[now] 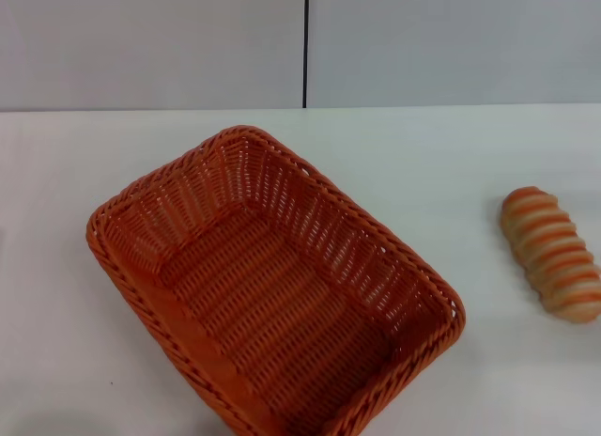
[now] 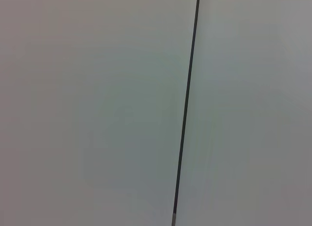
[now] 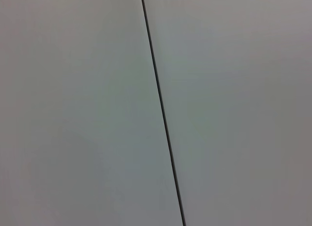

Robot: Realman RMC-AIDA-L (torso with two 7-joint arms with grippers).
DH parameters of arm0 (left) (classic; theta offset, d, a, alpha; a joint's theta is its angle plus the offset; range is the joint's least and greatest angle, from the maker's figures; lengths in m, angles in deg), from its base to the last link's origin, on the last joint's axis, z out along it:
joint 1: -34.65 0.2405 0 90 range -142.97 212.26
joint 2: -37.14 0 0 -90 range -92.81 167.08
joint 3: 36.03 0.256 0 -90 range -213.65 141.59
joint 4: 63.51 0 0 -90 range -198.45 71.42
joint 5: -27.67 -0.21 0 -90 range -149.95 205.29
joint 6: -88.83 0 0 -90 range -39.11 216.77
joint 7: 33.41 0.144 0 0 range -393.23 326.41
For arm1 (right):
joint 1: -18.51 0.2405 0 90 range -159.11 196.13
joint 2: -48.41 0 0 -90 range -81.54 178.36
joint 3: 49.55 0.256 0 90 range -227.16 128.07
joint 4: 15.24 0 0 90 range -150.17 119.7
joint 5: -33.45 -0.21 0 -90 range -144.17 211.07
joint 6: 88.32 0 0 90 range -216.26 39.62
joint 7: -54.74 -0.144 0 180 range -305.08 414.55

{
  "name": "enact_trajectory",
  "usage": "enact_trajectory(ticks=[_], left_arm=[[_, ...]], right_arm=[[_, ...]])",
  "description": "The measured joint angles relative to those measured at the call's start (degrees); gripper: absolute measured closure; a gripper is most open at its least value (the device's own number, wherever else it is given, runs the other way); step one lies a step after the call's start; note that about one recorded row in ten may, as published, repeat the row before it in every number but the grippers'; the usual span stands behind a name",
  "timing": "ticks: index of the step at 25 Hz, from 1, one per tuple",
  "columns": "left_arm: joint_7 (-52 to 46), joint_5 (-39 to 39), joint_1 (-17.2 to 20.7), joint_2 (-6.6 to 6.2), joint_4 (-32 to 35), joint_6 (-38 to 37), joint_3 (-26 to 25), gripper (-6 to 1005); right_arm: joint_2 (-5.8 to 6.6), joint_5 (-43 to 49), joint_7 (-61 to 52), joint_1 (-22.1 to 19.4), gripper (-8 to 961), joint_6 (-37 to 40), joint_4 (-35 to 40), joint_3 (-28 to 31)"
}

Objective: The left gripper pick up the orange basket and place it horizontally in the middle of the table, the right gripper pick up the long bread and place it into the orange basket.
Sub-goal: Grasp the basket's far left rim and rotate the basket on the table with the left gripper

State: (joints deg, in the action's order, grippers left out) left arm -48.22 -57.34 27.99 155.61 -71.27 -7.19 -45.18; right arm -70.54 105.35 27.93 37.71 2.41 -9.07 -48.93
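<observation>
The orange basket (image 1: 188,337) lies on the white table (image 1: 451,163) left of centre, turned diagonally, its long axis running from far left to near right. It holds nothing. The long bread (image 1: 552,254), tan with orange and cream stripes, rests on the table near the right edge of the head view, well apart from the basket. Neither gripper shows in any view. Both wrist views face only the light grey wall.
A light grey wall (image 1: 150,41) with a dark vertical seam (image 1: 305,46) stands behind the table. The same seam crosses the left wrist view (image 2: 187,104) and the right wrist view (image 3: 161,109). Bare tabletop lies between basket and bread.
</observation>
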Motion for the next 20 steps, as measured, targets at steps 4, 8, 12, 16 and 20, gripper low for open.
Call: enact_trajectory(ticks=[4, 8, 12, 16, 20], left_arm=[[0.0, 0.0, 0.2, -0.05, 0.1, -0.1, 0.1, 271], [-0.1, 0.0, 1.1, -0.09, 0.1, -0.5, 0.2, 270], [-0.2, -0.3, 1.2, -0.28, 0.7, -0.7, 0.9, 270], [-1.9, -0.5, 0.3, -0.42, 4.9, -2.5, 4.5, 270], [-11.7, -0.7, -1.3, -0.51, 14.1, -3.3, 7.3, 269]], right_arm=[[-0.05, 0.0, 0.1, 0.4, 394, -0.3, -0.4, 0.0], [-0.05, 0.0, 0.1, 0.5, 394, 0.9, -0.5, 0.0], [-0.06, 0.0, -0.1, 0.3, 394, 2.0, -0.5, 0.0], [-0.06, 0.0, -0.1, -0.1, 394, 2.1, -1.2, 0.0], [-0.03, -0.2, -0.1, -0.4, 395, 3.1, -1.3, 0.1]])
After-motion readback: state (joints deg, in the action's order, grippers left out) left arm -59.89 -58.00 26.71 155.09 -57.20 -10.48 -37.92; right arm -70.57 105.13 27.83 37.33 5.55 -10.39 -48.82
